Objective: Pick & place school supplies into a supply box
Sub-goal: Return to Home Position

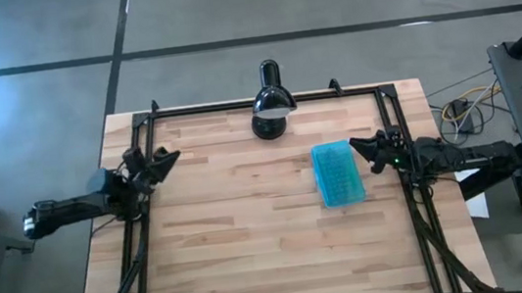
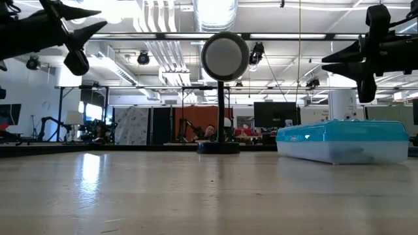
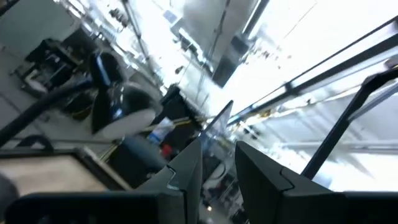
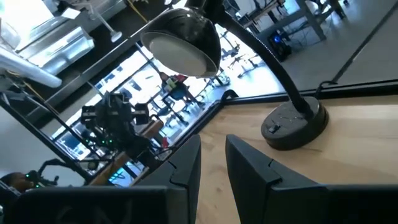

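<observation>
The supply box (image 1: 338,172) lies shut on the table's right half, its teal ribbed lid on top and its clear tray (image 2: 346,152) resting on the wood. No scissors, pens or markers show in any view. My left gripper (image 1: 172,158) hovers over the table's left edge, raised well above the wood (image 2: 101,19), with its fingers a little apart (image 3: 219,146). My right gripper (image 1: 355,146) hovers just right of the box's far end, also raised (image 2: 326,65), with a narrow gap between its fingers (image 4: 213,142). Neither gripper holds anything.
A black desk lamp (image 1: 271,101) stands at the middle of the table's far edge, with its round base (image 4: 295,127) on the wood. A black frame rail (image 1: 266,102) runs along the far, left and right edges. Bare wood (image 1: 253,246) covers the near and left parts.
</observation>
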Controlling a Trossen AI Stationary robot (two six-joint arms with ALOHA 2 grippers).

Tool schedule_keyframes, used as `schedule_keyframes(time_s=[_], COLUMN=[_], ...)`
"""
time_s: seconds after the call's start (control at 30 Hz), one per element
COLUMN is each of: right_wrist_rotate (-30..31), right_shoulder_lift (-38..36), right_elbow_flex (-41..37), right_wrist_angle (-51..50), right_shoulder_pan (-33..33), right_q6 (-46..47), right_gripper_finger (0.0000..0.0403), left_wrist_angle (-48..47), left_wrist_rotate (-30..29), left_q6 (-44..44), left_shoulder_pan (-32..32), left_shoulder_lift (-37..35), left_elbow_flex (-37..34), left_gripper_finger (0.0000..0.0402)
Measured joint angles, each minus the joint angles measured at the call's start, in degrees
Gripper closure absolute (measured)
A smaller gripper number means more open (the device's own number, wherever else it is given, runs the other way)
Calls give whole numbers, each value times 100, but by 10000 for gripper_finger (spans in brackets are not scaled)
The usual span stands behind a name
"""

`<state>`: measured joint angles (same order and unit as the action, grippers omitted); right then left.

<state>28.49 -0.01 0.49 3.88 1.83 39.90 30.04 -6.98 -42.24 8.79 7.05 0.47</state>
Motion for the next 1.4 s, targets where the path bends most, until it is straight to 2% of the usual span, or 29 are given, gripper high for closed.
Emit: schedule_keyframes(time_s=[0.13, 0.3, 0.57, 0.83, 1.13, 1.4], right_wrist_rotate=[0, 0, 1, 0, 0, 2], right_shoulder_lift=[0, 0, 0, 0, 0, 0], right_elbow_flex=[2, 2, 2, 2, 2, 2], right_wrist_angle=[-2, -2, -4, -6, -7, -7], right_shoulder_pan=[4, 4, 3, -17, -459, -490], right_q6=[-2, 0, 0, 0, 0, 0], right_gripper_finger=[335, 335, 335, 335, 335, 335], left_wrist_angle=[-73, -724, -2835, -2860, -2899, -2784], left_wrist_rotate=[2, 3, 57, 174, 157, 133], left_q6=[0, 3, 3, 7, 2, 2], left_shoulder_pan=[23, 22, 14, -13, -13, -21], left_shoulder_lift=[-271, -675, -699, -699, -699, -640], left_elbow_flex=[-2, -2, -4, -7, -7, -7], left_gripper_finger=[321, 321, 321, 321, 321, 321])
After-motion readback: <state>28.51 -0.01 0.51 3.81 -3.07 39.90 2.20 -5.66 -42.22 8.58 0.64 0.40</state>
